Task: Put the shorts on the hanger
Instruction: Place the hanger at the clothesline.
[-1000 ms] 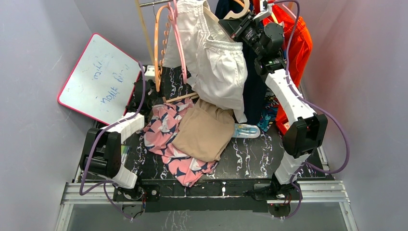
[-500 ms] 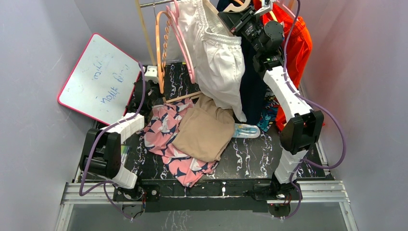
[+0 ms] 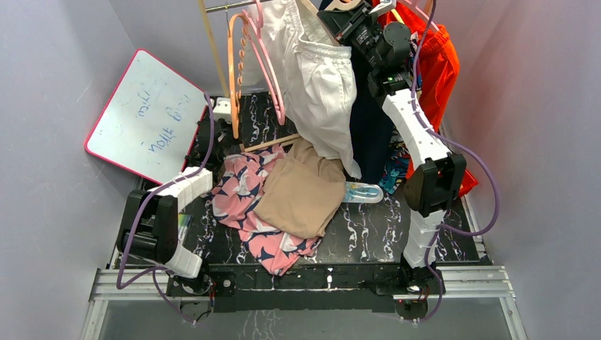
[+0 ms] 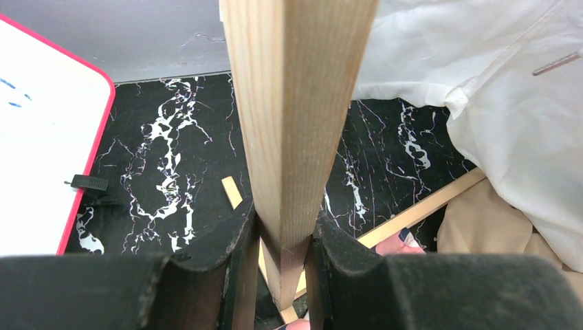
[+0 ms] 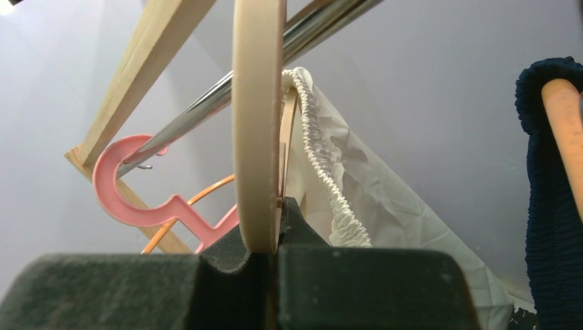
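Observation:
The white shorts (image 3: 322,78) hang draped over the pale beige hanger (image 3: 345,3), high at the back by the rack. My right gripper (image 3: 347,25) is shut on the hanger's hook (image 5: 258,124), which stands just in front of the metal rail (image 5: 206,103). The gathered waistband (image 5: 323,172) shows right behind the hook. My left gripper (image 4: 282,234) is shut on the rack's upright wooden post (image 4: 295,103), low at the back left (image 3: 220,134).
A pink hanger (image 5: 130,206) and an orange hanger (image 3: 232,71) hang on the rail. Orange (image 3: 436,64) and navy (image 3: 368,134) garments hang at the right. Tan shorts (image 3: 301,191), a pink patterned garment (image 3: 244,191) and a plastic bottle (image 3: 365,191) lie on the table. A whiteboard (image 3: 145,113) leans at the left.
My right arm has lifted the hanger and the white shorts higher and further back toward the rail. The shorts' hem still hangs at the tan shorts. The left arm has not moved.

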